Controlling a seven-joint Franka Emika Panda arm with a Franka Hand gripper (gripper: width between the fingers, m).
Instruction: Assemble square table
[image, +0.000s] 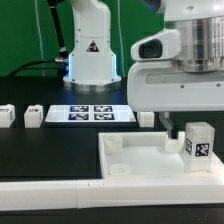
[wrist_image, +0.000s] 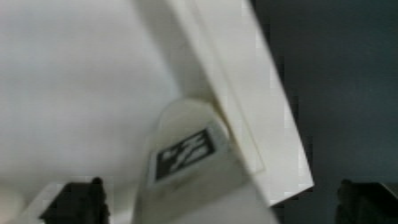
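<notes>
The square table's white top (image: 150, 160) lies at the front of the exterior view, right of centre, rim upward. One white leg (image: 200, 142) with a black-and-white tag stands upright in its near right corner. My gripper (image: 190, 118) hangs directly over that leg. In the wrist view the tagged leg (wrist_image: 187, 150) rises beside the top's raised rim (wrist_image: 240, 90). My gripper (wrist_image: 222, 205) is open. Its dark fingertips (wrist_image: 80, 200) stand wide apart on either side of the leg, and a gap shows on each side.
Two loose leg blocks (image: 5, 115) (image: 33, 116) sit at the exterior view's left, and a third (image: 147, 119) lies behind the top. The marker board (image: 92, 112) lies in front of the arm's base (image: 90, 60). A long white bar fence (image: 60, 195) runs along the front edge.
</notes>
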